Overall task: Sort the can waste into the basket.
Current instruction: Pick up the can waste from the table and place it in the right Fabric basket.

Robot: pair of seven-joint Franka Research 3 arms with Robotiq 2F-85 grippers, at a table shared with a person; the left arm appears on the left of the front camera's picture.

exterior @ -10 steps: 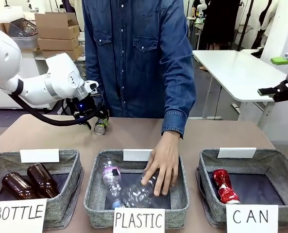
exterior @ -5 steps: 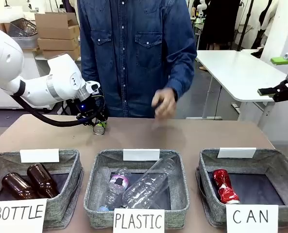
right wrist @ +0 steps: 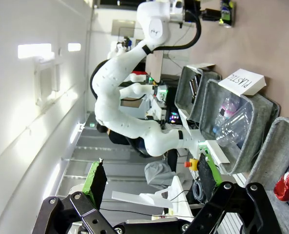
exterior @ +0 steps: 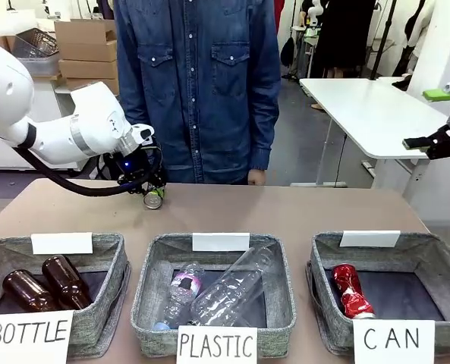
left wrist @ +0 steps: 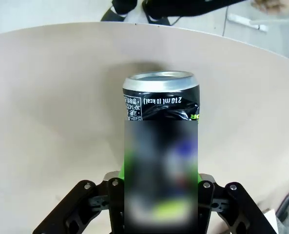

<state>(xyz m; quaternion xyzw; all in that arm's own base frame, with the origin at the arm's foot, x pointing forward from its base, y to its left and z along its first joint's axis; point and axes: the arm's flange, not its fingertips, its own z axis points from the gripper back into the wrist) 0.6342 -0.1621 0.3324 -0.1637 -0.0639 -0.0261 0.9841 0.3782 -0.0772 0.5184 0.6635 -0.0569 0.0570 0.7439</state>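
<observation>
While the person [exterior: 198, 83] stands at the far edge, the left gripper [exterior: 150, 189] sits low at the table's [exterior: 300, 212] far left, fingers clamped on the dark can [left wrist: 161, 146], held just above the tabletop. BOTTLE basket [exterior: 103, 303], PLASTIC basket [exterior: 145, 303], then CAN basket [exterior: 323, 303] with the crushed red can [exterior: 350, 290] lying inside. Right gripper [right wrist: 156, 192] raised off to the right, fingers spread, holding nothing.

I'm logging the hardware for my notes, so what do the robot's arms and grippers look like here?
The left arm is glossy white with rounded joints, a black cable looping beneath it and a blue light near its wrist. Both grippers, left and right, are black linkages with bright green pads on the jaws.
</observation>
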